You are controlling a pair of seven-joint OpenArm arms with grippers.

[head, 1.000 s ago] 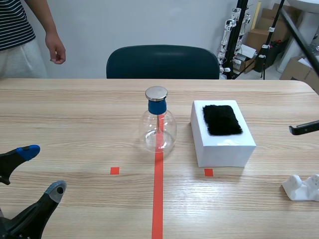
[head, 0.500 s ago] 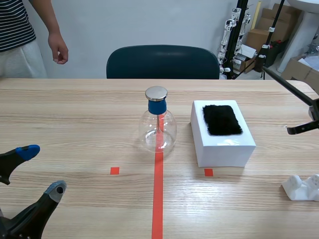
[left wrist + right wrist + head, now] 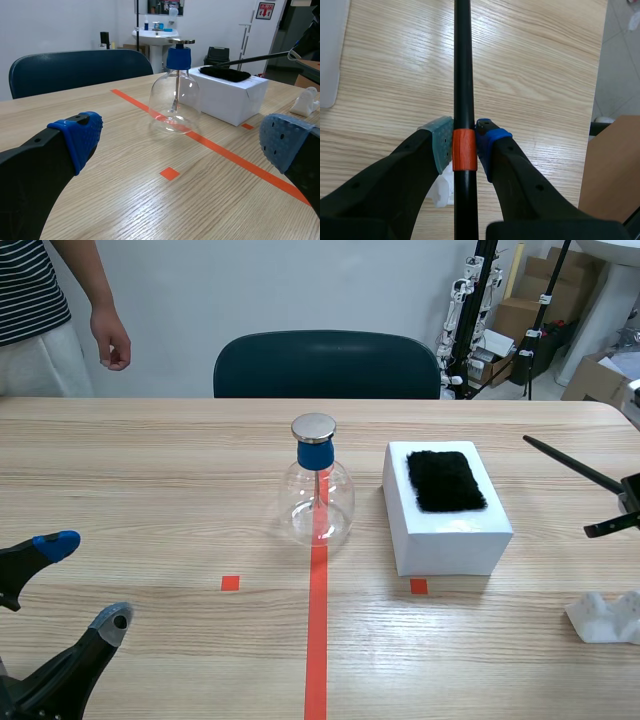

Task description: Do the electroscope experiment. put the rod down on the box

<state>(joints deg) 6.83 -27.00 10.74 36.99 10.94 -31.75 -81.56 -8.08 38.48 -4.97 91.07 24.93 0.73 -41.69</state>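
Right pincer (image 3: 465, 145) clenched on the slim, smooth black rod (image 3: 463, 75), my dotted pads pressing its orange-red tape band. Scene view: rod slants at right edge, mid-height, well apart from the white rectangular box (image 3: 450, 530), centre-right, fuzzy black cloth (image 3: 446, 480) on top. Clear round glass flask (image 3: 318, 502), blue collar, flat metal cap, centre. Left pincer (image 3: 85, 580) released, lower left, over wood-grain table (image 3: 150, 470).

The rod (image 3: 463, 75) is being held within the right gripper (image 3: 464, 146), running ahead of it. The flask (image 3: 175, 102) is being shown ahead of the left gripper (image 3: 182, 140), the box (image 3: 230, 100) beyond.
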